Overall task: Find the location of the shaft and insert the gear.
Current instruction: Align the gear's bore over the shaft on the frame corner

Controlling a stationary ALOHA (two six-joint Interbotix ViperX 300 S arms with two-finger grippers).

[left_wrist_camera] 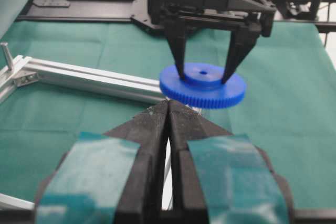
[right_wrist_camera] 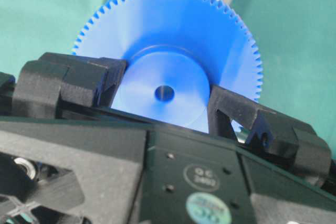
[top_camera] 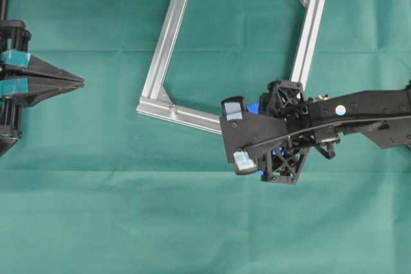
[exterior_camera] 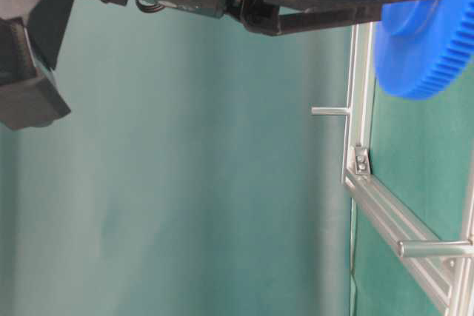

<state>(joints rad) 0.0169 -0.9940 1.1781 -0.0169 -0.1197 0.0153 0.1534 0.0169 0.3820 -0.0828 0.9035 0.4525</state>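
Left gripper (left_wrist_camera: 169, 109) jaws were pressed together, idle. Right gripper (left_wrist_camera: 206, 77) jaws pinched the gear (left_wrist_camera: 203, 85) by its hub, above the frame rail (left_wrist_camera: 94, 78).

The right gripper (left_wrist_camera: 205, 77) pinches the raised hub of the flat bright-blue plastic toothed gear (left_wrist_camera: 203, 85) above the aluminium frame rail (left_wrist_camera: 94, 80), beyond the closed left gripper (left_wrist_camera: 168, 109).

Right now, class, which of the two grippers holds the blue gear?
The right gripper: its fingers clamp the gear's raised hub; the left gripper is shut and empty.
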